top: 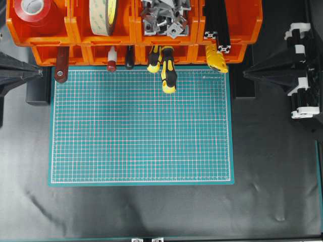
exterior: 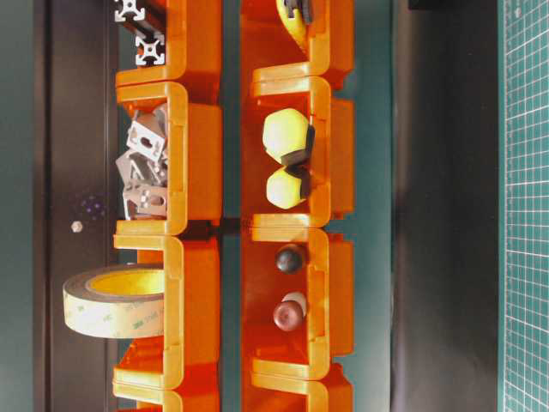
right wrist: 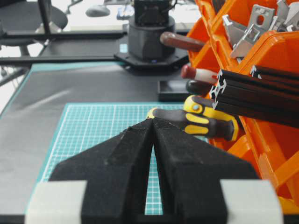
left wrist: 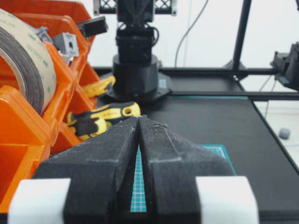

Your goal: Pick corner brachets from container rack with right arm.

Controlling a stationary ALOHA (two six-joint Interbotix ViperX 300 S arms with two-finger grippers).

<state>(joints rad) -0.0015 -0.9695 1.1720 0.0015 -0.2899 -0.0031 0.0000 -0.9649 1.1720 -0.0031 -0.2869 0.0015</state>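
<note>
Still, corner brachets (top: 166, 17) in container rack (top: 133, 35), well apart from empty, closed R pincer (right wrist: 153, 122).

Glossy orange plastic on the container rack (top: 126, 30), dull silver metal on the corner brachets (top: 166, 20), a matt green gridded mat (top: 141, 126), and grainy, rough black jaws on both grippers.

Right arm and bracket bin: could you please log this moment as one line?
right gripper: shut, empty, parked off the mat | left gripper: shut, empty | corner brachets: untouched in container rack | pick: not begun
</note>
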